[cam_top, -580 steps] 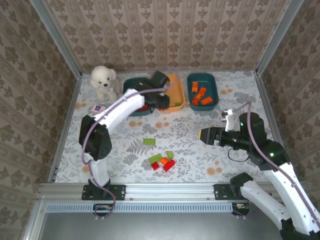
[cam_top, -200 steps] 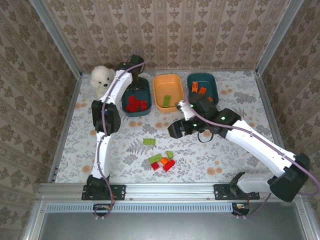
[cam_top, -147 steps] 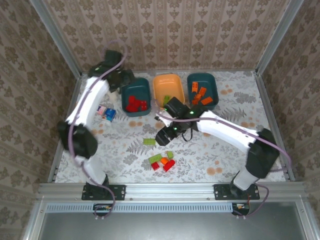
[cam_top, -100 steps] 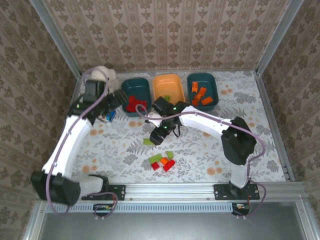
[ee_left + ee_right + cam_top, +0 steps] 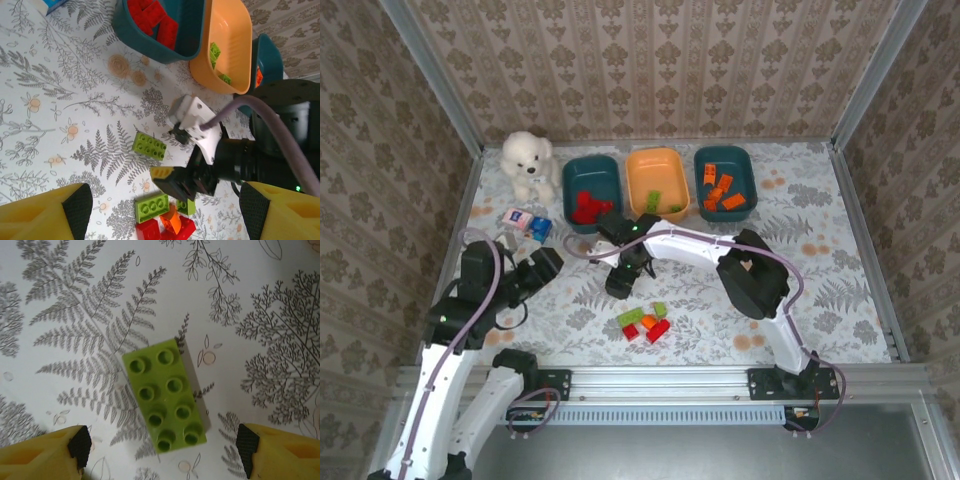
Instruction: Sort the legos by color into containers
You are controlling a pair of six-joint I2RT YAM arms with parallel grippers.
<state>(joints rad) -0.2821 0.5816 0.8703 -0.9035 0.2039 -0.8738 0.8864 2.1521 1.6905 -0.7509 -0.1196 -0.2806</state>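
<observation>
A light green brick (image 5: 165, 395), two studs by four, lies flat and studs up on the fern-printed table (image 5: 260, 300), apart from the others. The right gripper (image 5: 161, 452) hangs directly above it, pointing straight down. Its yellow fingertips are spread wide to either side and grip nothing. From above, we see the right arm (image 5: 690, 240) reach across to the table's middle, in front of the orange bin (image 5: 657, 153). The left gripper (image 5: 542, 266) hovers over the table's left side, also wide open and empty. Its camera gives us what the right one cannot: a small heap of bricks (image 5: 165, 222), red, orange and green, just beside the lone brick, and red bricks (image 5: 157, 22) in a teal bin (image 5: 121, 27).
</observation>
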